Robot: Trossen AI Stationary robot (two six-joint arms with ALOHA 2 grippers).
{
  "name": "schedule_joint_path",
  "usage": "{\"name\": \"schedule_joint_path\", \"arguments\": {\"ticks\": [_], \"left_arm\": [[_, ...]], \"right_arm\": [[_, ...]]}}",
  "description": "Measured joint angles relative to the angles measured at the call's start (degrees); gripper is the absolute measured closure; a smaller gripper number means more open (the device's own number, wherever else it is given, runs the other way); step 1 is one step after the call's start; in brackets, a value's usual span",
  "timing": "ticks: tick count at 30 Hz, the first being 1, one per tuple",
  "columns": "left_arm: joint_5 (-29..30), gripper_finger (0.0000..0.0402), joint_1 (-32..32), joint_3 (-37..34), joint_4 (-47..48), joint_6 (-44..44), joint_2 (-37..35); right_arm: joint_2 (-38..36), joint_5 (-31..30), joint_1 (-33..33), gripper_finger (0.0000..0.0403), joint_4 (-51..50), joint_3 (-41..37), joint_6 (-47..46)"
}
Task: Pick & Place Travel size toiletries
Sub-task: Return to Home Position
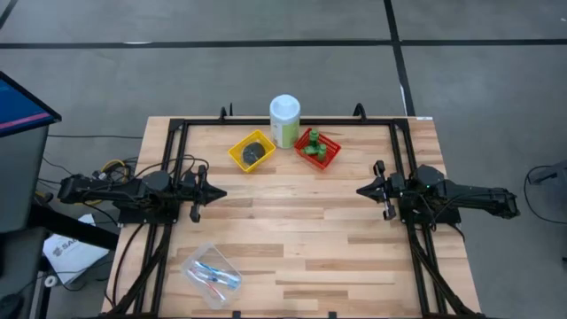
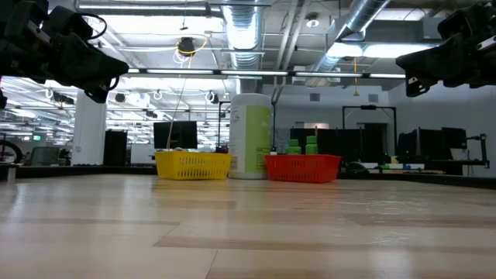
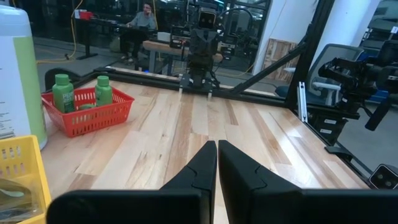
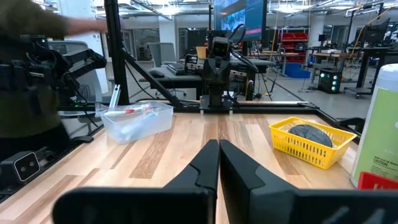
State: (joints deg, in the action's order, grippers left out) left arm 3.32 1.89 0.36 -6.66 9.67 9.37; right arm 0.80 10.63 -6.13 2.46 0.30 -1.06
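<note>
Small green bottles [image 1: 312, 149] stand in a red basket [image 1: 329, 151] near the table's far edge; the left wrist view shows them [image 3: 63, 92]. A dark round tin [image 1: 254, 152] lies in a yellow basket [image 1: 239, 156] beside it, also seen in the right wrist view [image 4: 311, 132]. Thin blue and pink sticks [image 1: 215, 274] lie in a clear plastic tray [image 1: 197, 262] near the near-left edge. My left gripper [image 1: 220, 192] hovers shut at the left side, my right gripper [image 1: 361, 189] shut at the right side, both held above the table and touching nothing.
A tall pale-green canister with a white cap [image 1: 284, 121] stands between the two baskets. A black frame [image 1: 177, 133] runs along the table's edges. Bare wood [image 1: 292, 230] lies between the arms. A person shows in the room at the right wrist view's edge [image 4: 25, 37].
</note>
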Motion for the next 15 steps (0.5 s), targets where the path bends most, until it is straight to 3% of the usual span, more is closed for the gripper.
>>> {"name": "schedule_joint_path", "arguments": {"ticks": [8,15], "left_arm": [[0.19,0.039,0.02,0.0,-0.34,0.0,-0.3],[0.16,0.039,0.02,-0.01,-0.34,0.02,-8.22]], "right_arm": [[0.0,0.02,0.0,0.0396,0.0,0.0,0.0],[0.0,0.01,0.0,0.0396,0.02,0.0,0.0]]}}
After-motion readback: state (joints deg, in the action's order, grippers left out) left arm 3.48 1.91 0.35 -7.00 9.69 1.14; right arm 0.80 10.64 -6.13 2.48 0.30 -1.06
